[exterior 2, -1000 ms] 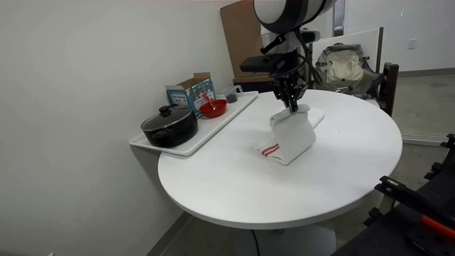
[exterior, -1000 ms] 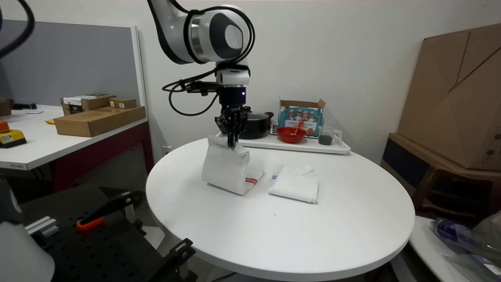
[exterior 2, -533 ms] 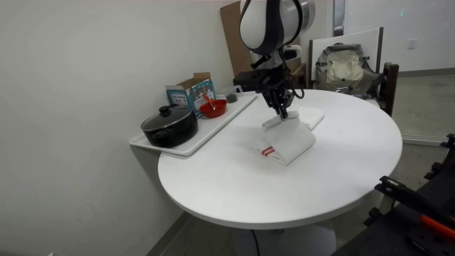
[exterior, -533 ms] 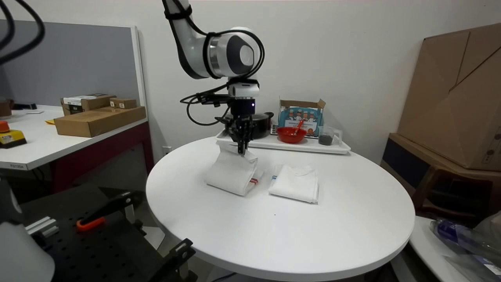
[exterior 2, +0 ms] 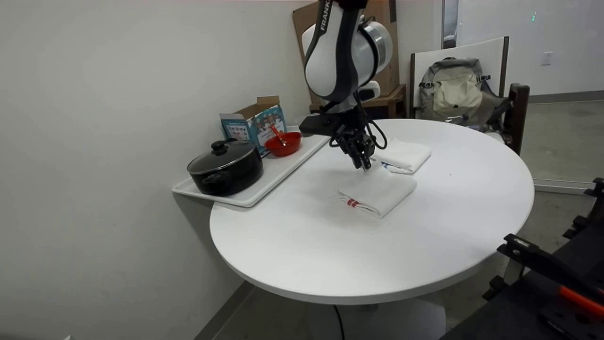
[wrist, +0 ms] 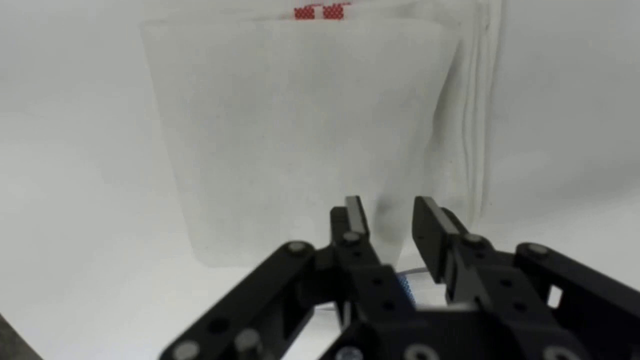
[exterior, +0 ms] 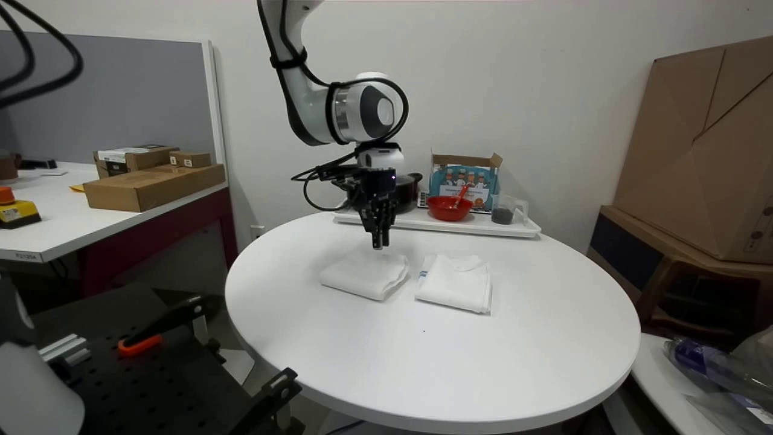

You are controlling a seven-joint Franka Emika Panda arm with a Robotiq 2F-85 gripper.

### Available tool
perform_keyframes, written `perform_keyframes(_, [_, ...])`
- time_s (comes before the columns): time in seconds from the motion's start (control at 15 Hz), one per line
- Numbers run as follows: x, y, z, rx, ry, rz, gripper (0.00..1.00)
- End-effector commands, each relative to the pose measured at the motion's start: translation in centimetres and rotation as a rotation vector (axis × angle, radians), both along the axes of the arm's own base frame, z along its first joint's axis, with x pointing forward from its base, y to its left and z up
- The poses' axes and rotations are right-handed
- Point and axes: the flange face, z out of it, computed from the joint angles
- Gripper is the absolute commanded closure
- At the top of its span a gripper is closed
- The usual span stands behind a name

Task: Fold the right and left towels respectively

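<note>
I have the gripper point(wrist: 387, 212) pointing down, low over the red-striped towel point(exterior 2: 380, 189) and close to one of its corners; the fingers point(wrist: 352, 220) stand apart, with pale cloth showing in the gap between them. I can't tell whether their tips brush the fabric. That towel lies folded on the round white table point(exterior 2: 330, 255), its layers stacked along one side in the wrist view. The blue-striped towel point(exterior: 456, 284) lies folded just beside it, a narrow strip of table between the two. At the table's edge a white tray point(exterior 2: 278, 175) carries a lidded black pot point(exterior 2: 226, 170), a red bowl point(exterior 2: 284, 147) with a red-handled utensil point(exterior 2: 276, 133) leaning in it, a printed cardboard box point(exterior 2: 269, 120), and a clear cup point(exterior: 502, 212) with something dark inside. Beyond the table, in an exterior view, I can see a backpack point(exterior 2: 455, 92).
</note>
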Motion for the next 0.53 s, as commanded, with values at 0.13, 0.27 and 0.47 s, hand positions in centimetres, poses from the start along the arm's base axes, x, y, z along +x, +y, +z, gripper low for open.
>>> perform_keyframes(0.13, [0.9,1.4,-0.2,-0.047,0.002,0.107,0.21])
perform_keyframes(0.27, [0.5,1.6,1.1,-0.037,-0.016,0.09,0.06])
perform_keyframes(0.47, [0.1,0.2,4.3,-0.003,-0.067,-0.04,0.0])
